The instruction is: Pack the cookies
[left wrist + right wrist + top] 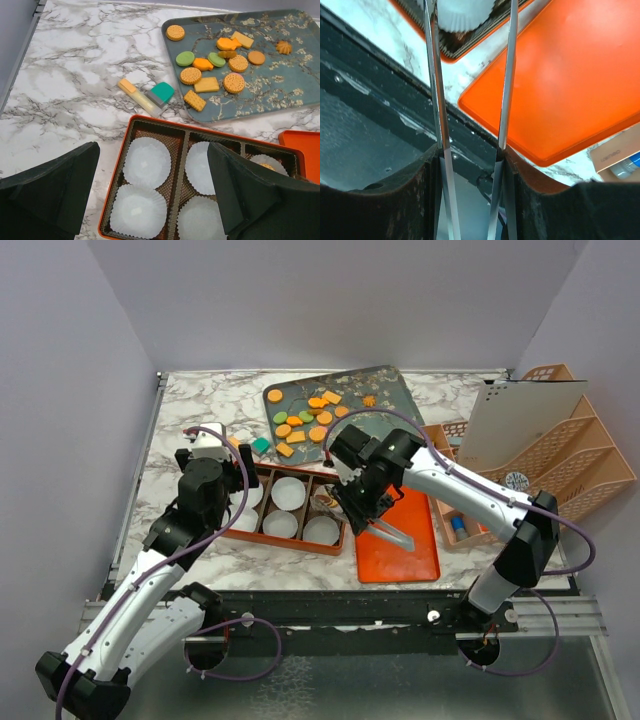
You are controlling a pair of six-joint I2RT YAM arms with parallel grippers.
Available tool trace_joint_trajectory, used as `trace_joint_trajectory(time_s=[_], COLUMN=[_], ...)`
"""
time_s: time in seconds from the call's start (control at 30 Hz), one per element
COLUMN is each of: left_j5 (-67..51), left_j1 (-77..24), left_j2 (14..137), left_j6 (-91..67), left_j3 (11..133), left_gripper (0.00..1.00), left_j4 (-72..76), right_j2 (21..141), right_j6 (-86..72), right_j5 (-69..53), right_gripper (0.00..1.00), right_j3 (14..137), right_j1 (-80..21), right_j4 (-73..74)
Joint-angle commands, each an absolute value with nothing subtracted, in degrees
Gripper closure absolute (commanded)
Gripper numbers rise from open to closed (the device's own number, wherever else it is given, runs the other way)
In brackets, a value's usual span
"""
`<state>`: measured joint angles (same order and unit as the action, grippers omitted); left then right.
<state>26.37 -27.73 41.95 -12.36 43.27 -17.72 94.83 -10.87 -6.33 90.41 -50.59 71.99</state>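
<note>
R gripper (470, 165): fingers clamped on the handle end of metal tongs (506, 75). The blades stand apart w/ nothing visible between them, and the tips run out of the wrist view. Tongs' long axis points toward the right end of the box, with the handle end over the orange lid (570, 85).

L gripper (154, 160): fingers spread wide, nothing held. It hangs over the far-left corner of the box (183, 160), above white paper cups (146, 162).

Cookies (206, 85) lie loose and flat on the floral tray (280, 85), on the far side beyond the box. From L they are straight ahead and a bit right. From R they are out of view. What looks like one piece sits in the far-right cup, partly hidden.

Judgement: L is nearer and faces them, but R has the tool, so R must swing the tongs partway round toward the far side before any pick. Mostly rounds, so approach angle matters little; the oblong ones lie slanted.
</note>
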Motion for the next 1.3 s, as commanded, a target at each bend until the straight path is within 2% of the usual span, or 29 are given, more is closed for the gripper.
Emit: trace_joint_trajectory(time_s=[0.0,0.53,1.27], left_j5=[25.31,24.80,24.17], left_j1=[-27.17,-26.63,-26.28], left_j2=[41.96,42.39,42.43], left_j6=[-12.30,-12.33,-12.30], left_j3=[42.64,42.47,42.45], left_gripper=[0.02,0.02,0.02], left_j4=[-16.69,-16.49,-16.52], right_j2=[92.13,92.52,93.92], right_j6=[-9.67,-9.32,-8.34], right_j5=[-9.24,-12.07,-12.90], right_gripper=[0.75,0.74,0.49], right_j3=[87.01,80.27,78.88], right_j1=[-52.49,-54.53,-54.58], right_j4=[71.12,66.49,65.39])
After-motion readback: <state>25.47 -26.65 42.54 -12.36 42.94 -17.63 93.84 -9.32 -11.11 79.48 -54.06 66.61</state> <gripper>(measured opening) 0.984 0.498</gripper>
